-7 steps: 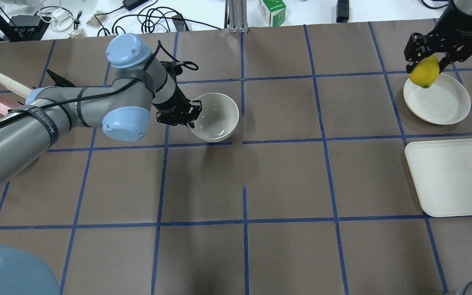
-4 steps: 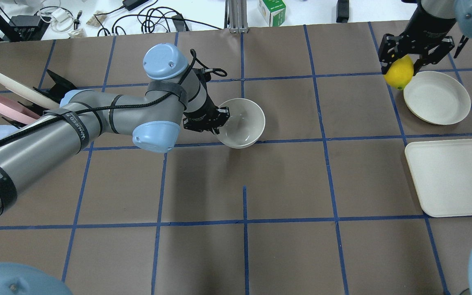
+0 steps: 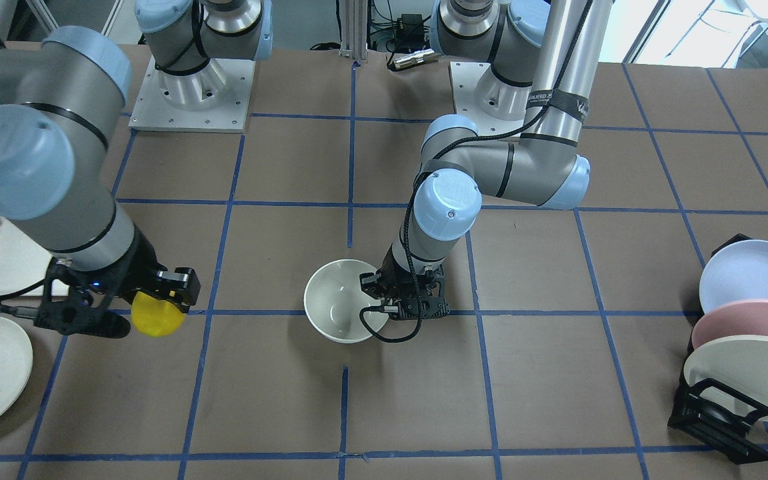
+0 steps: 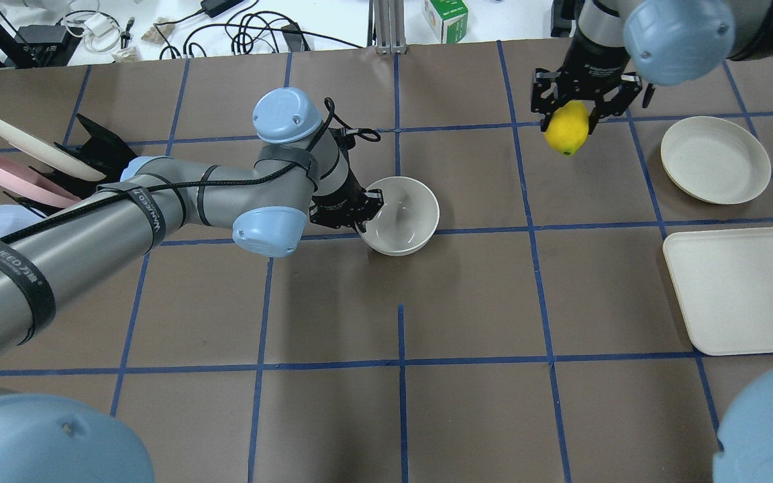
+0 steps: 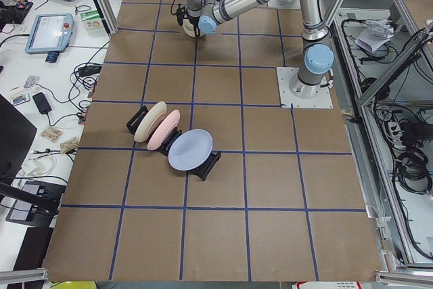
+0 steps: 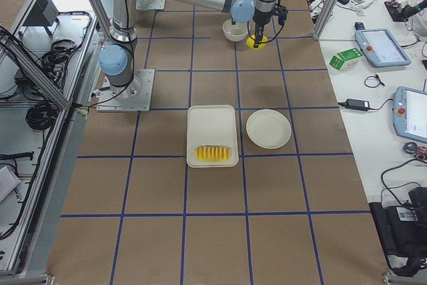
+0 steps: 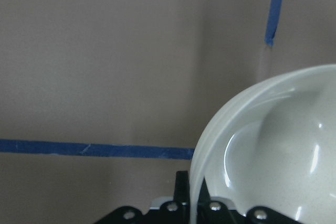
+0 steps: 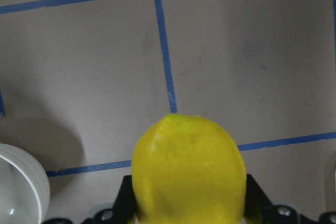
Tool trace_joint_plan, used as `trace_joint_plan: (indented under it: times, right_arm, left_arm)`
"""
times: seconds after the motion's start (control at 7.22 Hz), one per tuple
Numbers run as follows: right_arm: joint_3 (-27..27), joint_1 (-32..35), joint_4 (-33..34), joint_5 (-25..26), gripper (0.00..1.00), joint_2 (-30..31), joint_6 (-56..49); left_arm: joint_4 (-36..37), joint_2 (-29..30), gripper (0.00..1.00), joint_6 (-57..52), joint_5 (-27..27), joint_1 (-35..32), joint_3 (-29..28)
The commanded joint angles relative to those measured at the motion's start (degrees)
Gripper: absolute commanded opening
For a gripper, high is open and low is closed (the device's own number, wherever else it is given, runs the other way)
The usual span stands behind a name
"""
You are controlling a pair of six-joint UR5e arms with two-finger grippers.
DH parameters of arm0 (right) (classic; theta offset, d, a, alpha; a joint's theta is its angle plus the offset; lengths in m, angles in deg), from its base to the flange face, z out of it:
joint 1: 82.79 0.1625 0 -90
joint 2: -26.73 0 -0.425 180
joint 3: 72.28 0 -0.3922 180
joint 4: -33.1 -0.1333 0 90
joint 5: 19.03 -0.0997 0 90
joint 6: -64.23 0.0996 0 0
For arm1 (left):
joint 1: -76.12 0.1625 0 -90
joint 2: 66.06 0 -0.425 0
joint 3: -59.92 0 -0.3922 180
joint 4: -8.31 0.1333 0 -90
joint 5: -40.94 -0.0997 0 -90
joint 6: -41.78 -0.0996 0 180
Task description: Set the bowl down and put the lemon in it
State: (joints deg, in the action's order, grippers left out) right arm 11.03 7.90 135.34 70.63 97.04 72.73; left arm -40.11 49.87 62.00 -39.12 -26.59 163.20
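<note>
The small, deep, off-white glossy bowl (image 4: 402, 215) is near the middle of the brown, blue-taped table (image 4: 467, 302), its left rim pinched in the left gripper (image 4: 362, 216). Well to its right and farther back, the right gripper (image 4: 571, 114) clamps the bright yellow oval lemon (image 4: 566, 131) above the table, left of a flat cream plate (image 4: 715, 159).

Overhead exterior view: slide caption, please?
Left gripper grips the bowl by its rim; right gripper holds the lemon.
</note>
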Motion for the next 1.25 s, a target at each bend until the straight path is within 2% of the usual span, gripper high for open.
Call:
trace_joint_plan:
  times: [0.0, 0.14, 0.28, 0.42, 0.55, 0.69, 0.97, 1.11]
  right_arm:
    - [-0.1, 5.5, 1.6, -4.1, 0.00, -1.7, 6.9]
    - [0.0, 8.2, 2.7, -4.3, 0.00, -2.1, 9.9]
    - [0.1, 10.4, 3.8, -4.2, 0.00, -3.2, 10.8]
    - [0.1, 12.5, 5.1, -4.2, 0.00, -4.0, 13.0]
    - [0.2, 14.1, 6.2, -4.2, 0.00, -5.3, 16.7]
    - [0.5, 15.6, 8.1, -4.2, 0.00, -6.3, 19.7]
    - [0.7, 19.1, 11.7, -4.1, 0.00, -9.3, 21.6]
    - [0.9, 19.7, 12.4, -3.7, 0.00, -10.6, 21.7]
  left_arm:
    - [-0.9, -0.7, 1.00, -0.7, -0.4, 0.1, -0.9]
    - [-3.2, -2.5, 1.00, -1.0, 0.2, 0.7, -1.8]
    - [-12.1, -5.6, 1.00, -4.2, -0.2, 1.5, -5.6]
    - [-26.3, -9.1, 1.00, -9.1, -0.4, 3.1, -11.1]
    - [-37.2, -12.6, 1.00, -13.5, -1.5, 4.7, -14.6]
    - [-40.7, -16.8, 1.00, -15.3, -2.4, 5.0, -15.5]
    - [-42.4, -24.4, 1.00, -15.3, -6.9, 4.4, -14.7]
    - [-42.7, -25.5, 1.00, -15.5, -7.3, 4.4, -12.8]
